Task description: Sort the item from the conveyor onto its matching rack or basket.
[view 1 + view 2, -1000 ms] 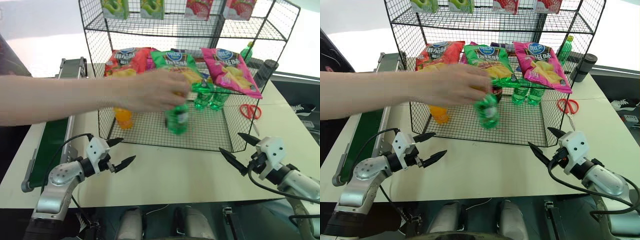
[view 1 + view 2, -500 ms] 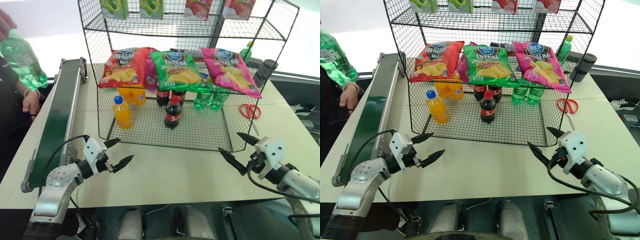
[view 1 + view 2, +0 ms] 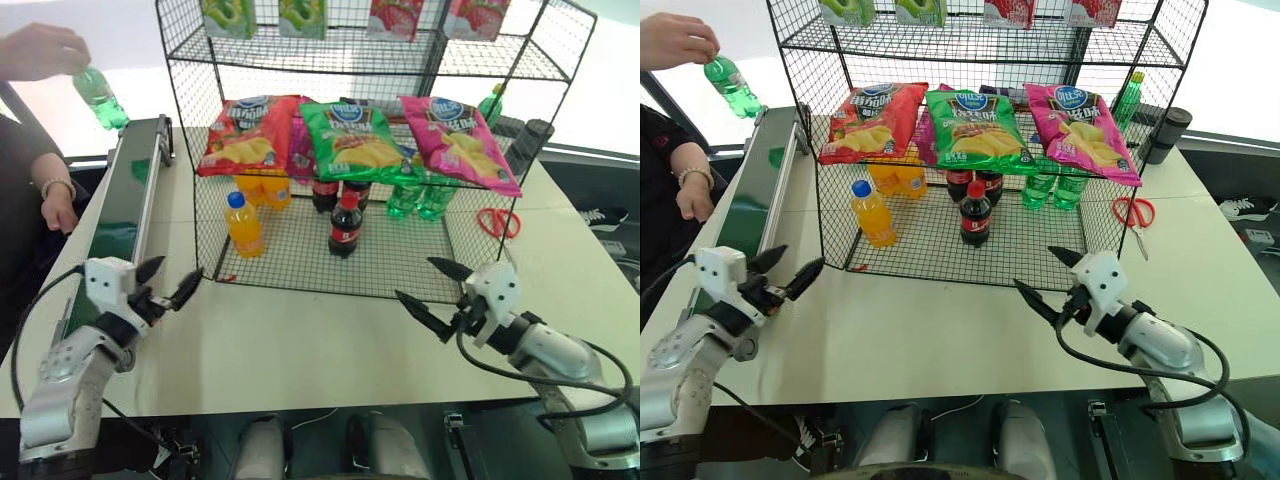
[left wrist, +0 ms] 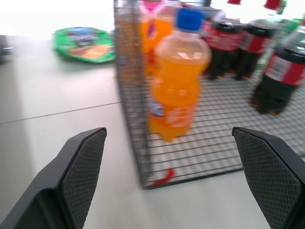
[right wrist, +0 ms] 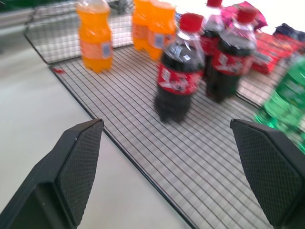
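A person's hand (image 3: 675, 38) holds the green soda bottle (image 3: 732, 86) by its cap end, hanging in the air above the far end of the conveyor (image 3: 120, 225); it has not yet been set on the belt. Beside the conveyor stands the black wire rack (image 3: 190, 120), with an orange-drink bottle (image 3: 243, 224) and a cola bottle (image 3: 345, 226) on its bottom tier and more green bottles (image 3: 420, 196) at the back of that tier. The left claw (image 3: 168, 288) hangs over the table (image 3: 330, 350) just beside the conveyor's near end, its fingers spread wide and empty; the right claw (image 3: 433, 290) hovers in front of the rack, likewise spread and empty. The bottle looks small and light, probably smooth and a little slippery, with thin walls that would give under a hard squeeze. I would take it across the labelled middle of the body, where it is widest and stiffest, rather than at the narrow neck.
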You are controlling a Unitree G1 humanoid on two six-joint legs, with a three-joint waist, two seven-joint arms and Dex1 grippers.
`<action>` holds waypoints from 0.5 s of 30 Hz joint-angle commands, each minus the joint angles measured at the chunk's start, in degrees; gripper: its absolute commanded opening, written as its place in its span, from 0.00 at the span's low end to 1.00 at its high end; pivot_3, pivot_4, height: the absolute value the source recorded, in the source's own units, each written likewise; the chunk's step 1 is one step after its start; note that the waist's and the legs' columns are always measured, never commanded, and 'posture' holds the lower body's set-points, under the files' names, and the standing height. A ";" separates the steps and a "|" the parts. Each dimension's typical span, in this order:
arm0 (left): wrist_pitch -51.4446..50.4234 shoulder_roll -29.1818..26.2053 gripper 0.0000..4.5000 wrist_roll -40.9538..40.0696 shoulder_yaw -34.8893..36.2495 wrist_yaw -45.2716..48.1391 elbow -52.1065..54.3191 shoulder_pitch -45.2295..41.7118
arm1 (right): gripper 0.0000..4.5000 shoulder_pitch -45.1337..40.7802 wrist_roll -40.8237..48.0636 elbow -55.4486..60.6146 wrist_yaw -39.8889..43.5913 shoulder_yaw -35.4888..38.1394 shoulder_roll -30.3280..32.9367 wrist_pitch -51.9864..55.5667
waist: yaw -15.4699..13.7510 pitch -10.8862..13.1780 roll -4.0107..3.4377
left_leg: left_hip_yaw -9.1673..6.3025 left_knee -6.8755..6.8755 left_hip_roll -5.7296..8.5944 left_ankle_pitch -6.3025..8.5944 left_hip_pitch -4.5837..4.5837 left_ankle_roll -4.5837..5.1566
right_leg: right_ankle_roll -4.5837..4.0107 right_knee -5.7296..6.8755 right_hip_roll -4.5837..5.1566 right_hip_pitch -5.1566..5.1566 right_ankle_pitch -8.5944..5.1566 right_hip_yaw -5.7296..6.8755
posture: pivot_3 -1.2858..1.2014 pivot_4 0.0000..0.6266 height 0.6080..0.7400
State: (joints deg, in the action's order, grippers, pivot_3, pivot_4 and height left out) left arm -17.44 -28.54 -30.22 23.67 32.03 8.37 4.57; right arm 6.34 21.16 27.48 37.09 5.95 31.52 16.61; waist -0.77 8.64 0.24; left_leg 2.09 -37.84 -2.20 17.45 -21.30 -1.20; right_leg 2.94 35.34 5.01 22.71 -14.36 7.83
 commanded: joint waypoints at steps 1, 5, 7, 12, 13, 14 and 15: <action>-1.95 0.26 1.00 -2.86 6.27 -4.98 -2.44 -2.22 | 0.98 -2.36 0.67 3.98 -0.57 -4.53 -2.14 1.03 | 0.00 -0.02 0.04 | -0.01 -0.01 0.00 0.00 0.00 0.00 | 0.00 0.01 0.00 0.00 0.00 0.01 | 0.52 0.24 0.96; -0.22 1.15 1.00 -2.70 8.90 -7.00 -5.62 -2.77 | 0.98 -3.10 -0.45 4.39 -0.88 -9.55 -4.25 1.26 | -0.04 -0.12 0.20 | -0.02 -0.01 0.01 0.00 -0.01 0.00 | 0.00 0.01 0.01 0.00 0.00 0.01 | 0.52 0.24 0.96; 1.15 1.53 1.00 -1.60 9.18 -7.64 -6.41 -2.43 | 0.98 -3.23 -1.27 4.47 -1.22 -12.54 -5.59 1.05 | 0.00 -0.13 0.22 | -0.01 -0.02 0.02 0.00 -0.02 0.00 | 0.00 0.00 0.03 0.00 0.00 0.02 | 0.52 0.24 0.96; 6.50 2.45 1.00 2.47 9.87 -11.73 -9.45 -3.54 | 0.98 -3.26 -0.34 2.64 -1.63 -13.50 -7.84 0.91 | -0.02 -0.18 0.31 | -0.02 -0.03 0.02 0.00 -0.02 0.00 | -0.02 0.01 0.05 0.00 0.01 0.02 | 0.52 0.24 0.96; 7.18 2.65 1.00 3.03 9.87 -12.62 -9.89 -3.90 | 0.98 -3.34 -0.63 2.10 -1.45 -13.32 -7.84 0.33 | -0.01 -0.19 0.32 | -0.01 -0.04 0.02 0.00 -0.02 0.00 | -0.02 0.01 0.05 0.00 0.01 0.03 | 0.52 0.24 0.96; 7.80 2.74 1.00 4.00 9.53 -13.65 -10.28 -4.19 | 0.98 -3.38 -0.89 1.70 -1.21 -13.27 -7.77 -0.19 | -0.01 -0.20 0.34 | -0.02 -0.04 0.02 0.00 -0.02 0.00 | -0.02 0.02 0.05 0.00 0.01 0.03 | 0.52 0.24 0.96; 8.36 2.91 1.00 4.66 9.27 -14.29 -10.62 -4.44 | 0.98 -3.37 -1.07 1.42 -0.97 -13.30 -7.71 -0.62 | -0.01 -0.21 0.35 | -0.01 -0.04 0.02 0.00 -0.02 -0.01 | -0.02 0.02 0.05 0.00 0.01 0.03 | 0.52 0.24 0.96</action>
State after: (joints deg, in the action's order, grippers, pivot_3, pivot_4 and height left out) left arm -11.38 -25.61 -26.89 32.34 19.16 -2.67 1.07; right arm 3.67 20.30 28.29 35.72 -8.06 23.67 17.84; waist -0.78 8.43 0.59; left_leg 2.07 -37.88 -2.19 17.45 -21.32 -1.20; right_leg 2.92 35.36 5.05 22.71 -14.35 7.87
